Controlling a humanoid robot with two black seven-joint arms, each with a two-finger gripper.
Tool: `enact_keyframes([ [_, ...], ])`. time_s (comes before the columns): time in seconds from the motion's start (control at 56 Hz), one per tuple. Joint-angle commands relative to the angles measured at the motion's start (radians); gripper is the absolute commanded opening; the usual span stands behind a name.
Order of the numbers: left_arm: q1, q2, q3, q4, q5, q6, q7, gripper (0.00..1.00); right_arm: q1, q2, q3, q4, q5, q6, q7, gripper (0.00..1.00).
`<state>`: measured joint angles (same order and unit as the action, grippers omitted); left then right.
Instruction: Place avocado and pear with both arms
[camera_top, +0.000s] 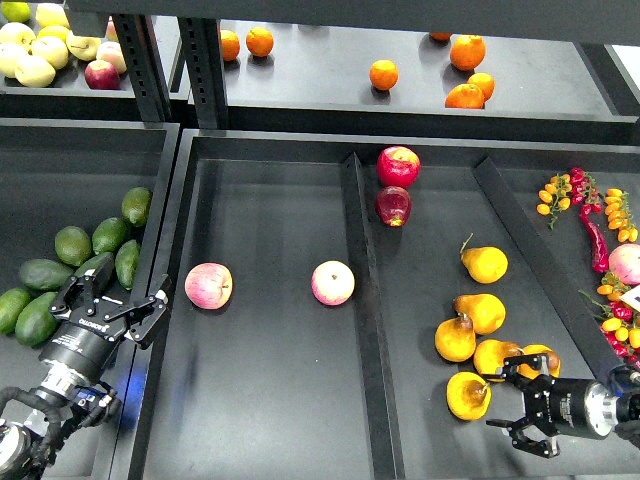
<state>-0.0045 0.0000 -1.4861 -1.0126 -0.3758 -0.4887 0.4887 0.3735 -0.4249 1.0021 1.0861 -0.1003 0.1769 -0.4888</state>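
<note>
Several dark green avocados (72, 245) lie in the left bin. My left gripper (113, 300) is open and empty. It hovers at the bin's right wall, just right of the nearest avocados (127, 262). Several yellow-orange pears (484, 264) lie in the right compartment of the middle tray. My right gripper (508, 402) is open and empty, with its jaws facing left. It sits just right of the nearest pear (467, 396), apart from it. Another pear (541, 357) lies partly behind the gripper's upper finger.
Two pink apples (208, 285) (332, 282) lie in the tray's left compartment, and two red apples (397, 165) lie beyond the divider (362, 300). Oranges (383, 74) sit on the back shelf. Chillies and small tomatoes (600, 240) fill the right bin.
</note>
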Motion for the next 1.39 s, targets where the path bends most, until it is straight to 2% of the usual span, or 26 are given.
enact_keyframes([
  [0.0, 0.0, 0.0, -0.002, -0.001, 0.0, 0.0, 0.0, 0.99, -0.005, 0.155, 0.105, -0.029, 0.001, -0.06, 0.0, 0.99],
  [0.089, 0.009, 0.0, 0.001, -0.004, 0.0, 0.0, 0.0, 0.99, -0.024, 0.282, 0.179, -0.084, 0.001, -0.057, 0.0, 0.99],
  [0.286, 0.011, 0.0, 0.003, -0.001, 0.0, 0.0, 0.0, 0.99, -0.08, 0.422, 0.274, -0.123, 0.001, -0.054, 0.0, 0.99],
  [0.572, 0.009, 0.0, 0.018, 0.005, 0.0, 0.0, 0.0, 0.99, -0.168, 0.425, 0.38, -0.141, 0.001, -0.039, 0.0, 0.99],
  [1.037, -0.008, 0.0, 0.049, 0.028, 0.002, 0.0, 0.0, 0.99, -0.208, 0.425, 0.332, -0.149, 0.097, 0.231, 0.0, 0.99],
  [1.233, -0.107, 0.0, 0.024, 0.094, 0.002, 0.0, 0.0, 0.99, -0.208, 0.425, 0.372, -0.057, 0.108, 0.225, 0.127, 0.99],
  [1.376, -0.178, 0.0, 0.003, 0.111, 0.003, 0.0, 0.0, 0.99, -0.2, 0.425, 0.403, 0.003, 0.146, 0.207, 0.141, 0.99],
])
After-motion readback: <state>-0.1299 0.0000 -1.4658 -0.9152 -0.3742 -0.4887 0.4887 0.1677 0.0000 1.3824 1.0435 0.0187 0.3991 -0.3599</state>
